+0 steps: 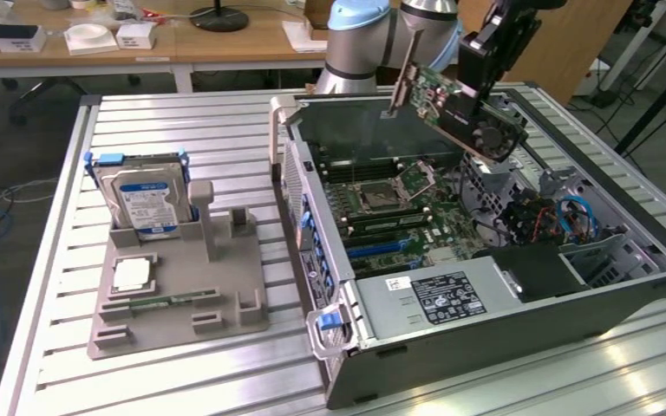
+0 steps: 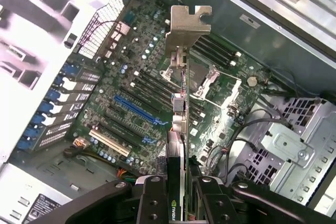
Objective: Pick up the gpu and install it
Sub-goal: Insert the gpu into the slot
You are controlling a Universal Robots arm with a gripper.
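The gpu (image 1: 458, 108), a green and black card with a silver bracket at one end, hangs tilted in the air above the open computer case (image 1: 610, 299). My gripper (image 1: 480, 74) holds the card's upper edge. In the wrist view the gpu (image 2: 180, 103) runs edge-on away from my gripper (image 2: 177, 192), its silver bracket at the far end, with the green motherboard (image 2: 131, 87) and its blue slot (image 2: 137, 109) well below it. The card touches nothing in the case.
A grey fixture (image 1: 177, 299) on the slatted table (image 1: 194, 121) at the exterior view's left holds a silver hard drive with a blue label (image 1: 142, 198) upright and a small green memory stick (image 1: 162, 302). Cables and a drive cage (image 1: 558, 217) crowd the case's right side.
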